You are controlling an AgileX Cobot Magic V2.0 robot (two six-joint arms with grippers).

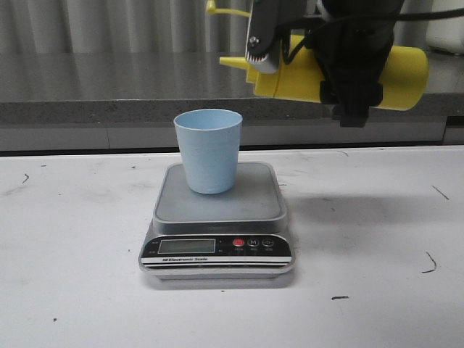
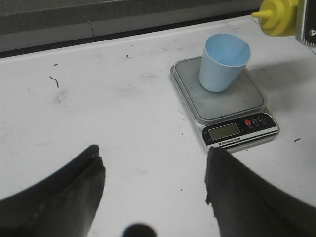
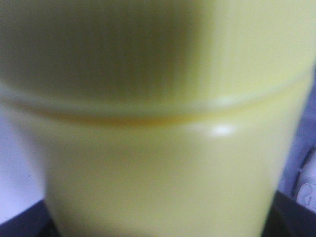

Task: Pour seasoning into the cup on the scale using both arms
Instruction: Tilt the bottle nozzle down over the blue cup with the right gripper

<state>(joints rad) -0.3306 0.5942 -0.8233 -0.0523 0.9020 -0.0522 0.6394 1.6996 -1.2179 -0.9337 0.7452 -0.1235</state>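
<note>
The yellow seasoning bottle [image 1: 395, 76] is clamped by the right gripper [image 1: 353, 83] and held nearly level above the table's far edge, nozzle aimed left. The pale blue cup [image 1: 209, 150] is set upright on the scale [image 1: 217, 217] near the table's middle. The left gripper [image 2: 155, 190] is held over bare table, fingers [image 2: 74, 185] spread apart.

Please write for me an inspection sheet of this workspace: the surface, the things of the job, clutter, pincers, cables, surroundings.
Surface: white table, small dark marks.
Scale: flat on table, display not readable.
Cup: upright on the scale platform, contents not visible.
Seasoning bottle: held roughly horizontal above table, nozzle toward the cup side.
Clutter: nothing seen.
Left pincer: open, holds nothing, away from scale.
Right pincer: shut on the bottle.
Cables: dark cable at right arm.
Surroundings: grey counter behind.
</note>
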